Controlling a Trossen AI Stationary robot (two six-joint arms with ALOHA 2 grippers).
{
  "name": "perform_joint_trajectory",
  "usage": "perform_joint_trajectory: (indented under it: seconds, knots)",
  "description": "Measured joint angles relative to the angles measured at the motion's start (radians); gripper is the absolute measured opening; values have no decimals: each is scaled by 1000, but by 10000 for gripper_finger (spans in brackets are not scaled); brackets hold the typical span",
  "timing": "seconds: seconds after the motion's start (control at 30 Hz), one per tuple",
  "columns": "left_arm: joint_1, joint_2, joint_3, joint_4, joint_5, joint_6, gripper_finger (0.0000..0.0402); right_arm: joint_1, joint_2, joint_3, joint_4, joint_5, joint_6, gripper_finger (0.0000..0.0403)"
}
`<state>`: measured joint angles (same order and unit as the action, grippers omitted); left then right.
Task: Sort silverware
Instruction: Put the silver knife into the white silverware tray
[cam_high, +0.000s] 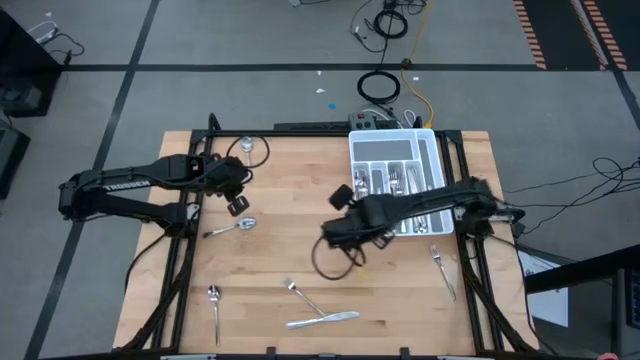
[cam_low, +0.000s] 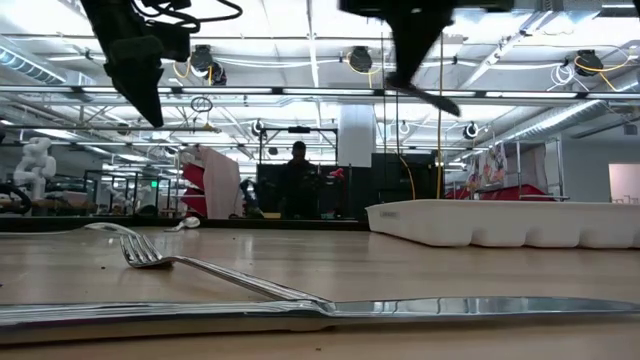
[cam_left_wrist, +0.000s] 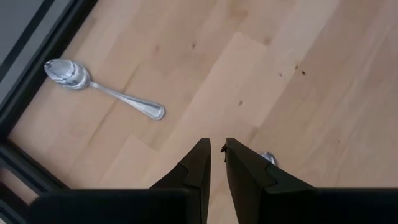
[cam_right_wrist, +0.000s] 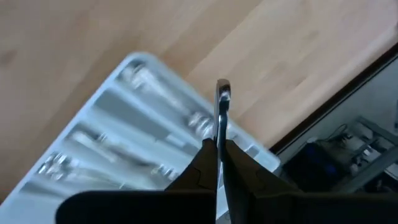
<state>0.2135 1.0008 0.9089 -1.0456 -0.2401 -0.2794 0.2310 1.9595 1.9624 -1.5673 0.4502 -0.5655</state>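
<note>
My right gripper (cam_high: 342, 197) hangs above the table just left of the white tray (cam_high: 436, 150), shut on a slim piece of silverware (cam_right_wrist: 222, 102). Which kind it is I cannot tell. My left gripper (cam_high: 238, 205) hovers over the table's left part, its fingers almost together on nothing, right above a spoon (cam_high: 230, 227). In the left wrist view another spoon (cam_left_wrist: 106, 92) lies flat near the table's dark edge frame. A spoon (cam_high: 214, 297), a fork (cam_high: 300, 293), a knife (cam_high: 322, 320) and a fork (cam_high: 440, 265) lie flat on the wood. Several pieces lie in the tray. My right gripper pinches the silverware piece between its two fingers (cam_right_wrist: 205, 158), and the free end (cam_right_wrist: 222, 87) sticks out past the fingertips. The piece is lifted clear of the table and, in the low view, slants downward from the gripper (cam_low: 430, 97).
The tray (cam_low: 500, 222) sits at the table's far right corner. Black frame rails run along the table's left and right sides. The fork (cam_low: 150, 255) and the knife (cam_low: 450, 305) lie close to the near edge. A cable loop (cam_high: 335, 262) hangs below the right arm.
</note>
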Motion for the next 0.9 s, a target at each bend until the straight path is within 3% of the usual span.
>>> perform_joint_trajectory:
  seconds: [0.17, 0.4, 0.67, 0.9]
  knots:
    - [0, -1, 0, 27, -2, 0, 57, 36, -182, -261, -6, -13, -28, 0]
    - [0, -1, 0, 61, -4, 1, 57, 67, -401, -633, -8, -8, -306, 0]
    - [0, -1, 0, 99, -4, -1, 57, 66, -501, -933, 8, 79, -427, 0]
    - [0, -1, 0, 98, -36, -3, 57, 75, -548, -1083, 157, 152, -521, 0]
